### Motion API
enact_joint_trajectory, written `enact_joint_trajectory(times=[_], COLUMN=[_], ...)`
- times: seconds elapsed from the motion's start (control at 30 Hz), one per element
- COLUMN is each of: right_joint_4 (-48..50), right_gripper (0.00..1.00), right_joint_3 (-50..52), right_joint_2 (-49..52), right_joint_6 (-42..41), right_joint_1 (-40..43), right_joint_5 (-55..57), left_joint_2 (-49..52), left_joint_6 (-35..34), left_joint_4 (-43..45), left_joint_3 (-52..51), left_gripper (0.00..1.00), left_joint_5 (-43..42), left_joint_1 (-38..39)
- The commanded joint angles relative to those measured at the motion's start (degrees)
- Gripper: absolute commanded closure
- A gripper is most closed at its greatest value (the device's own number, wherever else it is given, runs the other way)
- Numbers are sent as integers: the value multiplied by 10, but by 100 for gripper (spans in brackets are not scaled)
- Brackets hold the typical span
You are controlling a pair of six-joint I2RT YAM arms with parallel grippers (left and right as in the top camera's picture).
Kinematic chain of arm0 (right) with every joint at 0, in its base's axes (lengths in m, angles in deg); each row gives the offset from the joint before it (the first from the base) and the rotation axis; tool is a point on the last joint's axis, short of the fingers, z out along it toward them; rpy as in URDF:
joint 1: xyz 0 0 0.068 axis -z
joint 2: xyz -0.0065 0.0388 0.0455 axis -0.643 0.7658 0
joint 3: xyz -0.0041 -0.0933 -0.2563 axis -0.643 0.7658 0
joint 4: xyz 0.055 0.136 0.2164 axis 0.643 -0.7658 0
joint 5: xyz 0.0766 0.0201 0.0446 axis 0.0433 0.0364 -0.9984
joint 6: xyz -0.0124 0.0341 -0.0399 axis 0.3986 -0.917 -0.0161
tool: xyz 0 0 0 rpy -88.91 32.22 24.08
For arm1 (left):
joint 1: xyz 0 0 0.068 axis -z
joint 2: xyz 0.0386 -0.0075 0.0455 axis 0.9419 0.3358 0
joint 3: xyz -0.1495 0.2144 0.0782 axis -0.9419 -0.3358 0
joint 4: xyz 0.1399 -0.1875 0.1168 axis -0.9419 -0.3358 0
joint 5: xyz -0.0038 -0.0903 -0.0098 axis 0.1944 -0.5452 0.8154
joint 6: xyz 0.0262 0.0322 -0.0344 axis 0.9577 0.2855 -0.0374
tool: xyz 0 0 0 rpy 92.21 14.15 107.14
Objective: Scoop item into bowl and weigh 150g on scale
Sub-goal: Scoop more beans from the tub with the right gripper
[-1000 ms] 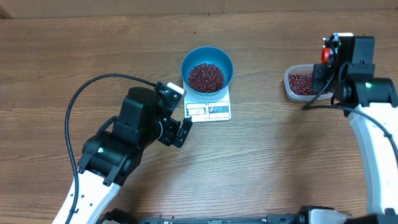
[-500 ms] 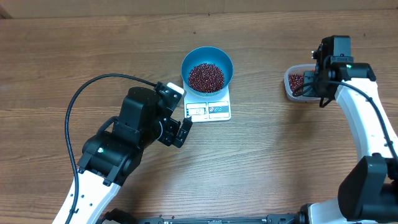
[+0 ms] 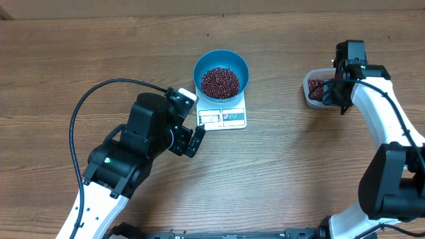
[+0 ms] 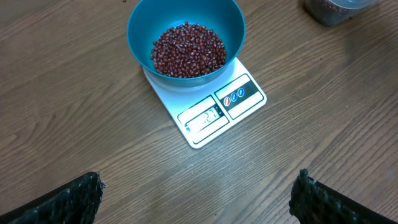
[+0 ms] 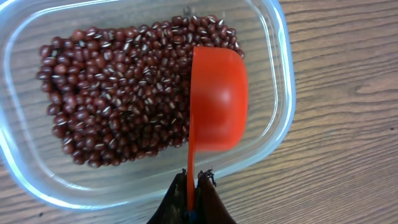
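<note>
The blue bowl point(image 3: 221, 74) stands on the white scale point(image 3: 223, 115) at the table's middle and holds a heap of dark red beans point(image 4: 188, 50). More beans point(image 5: 118, 87) fill a clear tub point(image 3: 319, 89) at the right. My right gripper point(image 5: 191, 179) is shut on the handle of an orange-red scoop point(image 5: 214, 99), turned on its side, cup over the tub's right end. My left gripper point(image 4: 196, 193) stands open over bare wood just left of and in front of the scale, nothing between its fingers point(image 4: 68, 198).
The left arm point(image 3: 143, 143) and its black cable point(image 3: 86, 113) take up the left half of the wooden table. The right arm point(image 3: 385, 126) runs along the right edge. The scale's display point(image 4: 204, 117) faces the front.
The right arm swung in over the tub and the gripper lowered the scoop toward the beans. The left arm, bowl and scale have not moved.
</note>
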Motion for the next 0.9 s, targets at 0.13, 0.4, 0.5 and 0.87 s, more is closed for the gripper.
enact_joint_trajectory(times=[0.13,0.4,0.5,0.87], right_joint_4=[3,-15,-14,-14], right_gripper=[96,96,96,96], right_joint_3=[-2,-2,-2,-2], right_joint_2=[6,6,6,7], right_joint_6=[-4,49,59,61], right_joint_1=[7,7,7,7], right_joint_5=[16,-56,-83,-132], left_joint_2=[-7,-7,-7,-7], left_joint_6=[9,9,9,9], left_joint_4=[2,2,2,2], left_joint_3=[5,5,5,5], left_gripper=[0,0,1,0], left_joint_5=[-6,-6,-6,-6], left_joint_1=[-2,-2,-2,-2])
